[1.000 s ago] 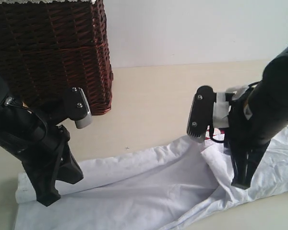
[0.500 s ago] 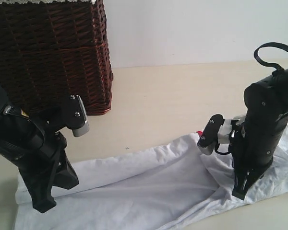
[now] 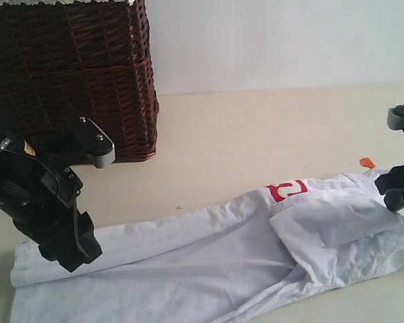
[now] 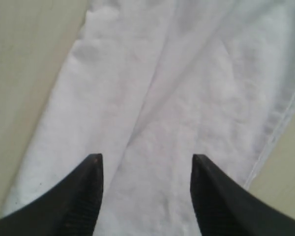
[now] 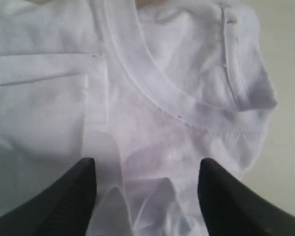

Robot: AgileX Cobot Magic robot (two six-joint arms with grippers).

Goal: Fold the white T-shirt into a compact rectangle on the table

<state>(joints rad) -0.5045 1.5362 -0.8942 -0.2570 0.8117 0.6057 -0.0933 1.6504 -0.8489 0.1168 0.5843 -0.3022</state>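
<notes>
The white T-shirt [image 3: 209, 256] lies in a long folded strip across the table [image 3: 256, 128], from the near left to the right edge. A red-outlined letter [image 3: 287, 189] shows on its far edge, and a folded flap [image 3: 330, 229] rests on top at the right. My left gripper [image 3: 73, 254] hovers open over the shirt's left end; the left wrist view shows plain white cloth [image 4: 152, 98] between its fingers [image 4: 83, 196]. At the right edge of the exterior view, my right gripper [image 3: 396, 196] is open above the collar [image 5: 152, 93], holding nothing.
A dark brown wicker basket [image 3: 74, 74] stands at the back left, close behind the left arm. A small orange tag [image 3: 367, 161] lies on the table beyond the shirt's right end. A white wall rises behind the table.
The right arm has drawn off to the right edge, uncovering the red letter and the flap. The left arm has shifted slightly left, still over the cloth's left end. Both grippers hold nothing.
</notes>
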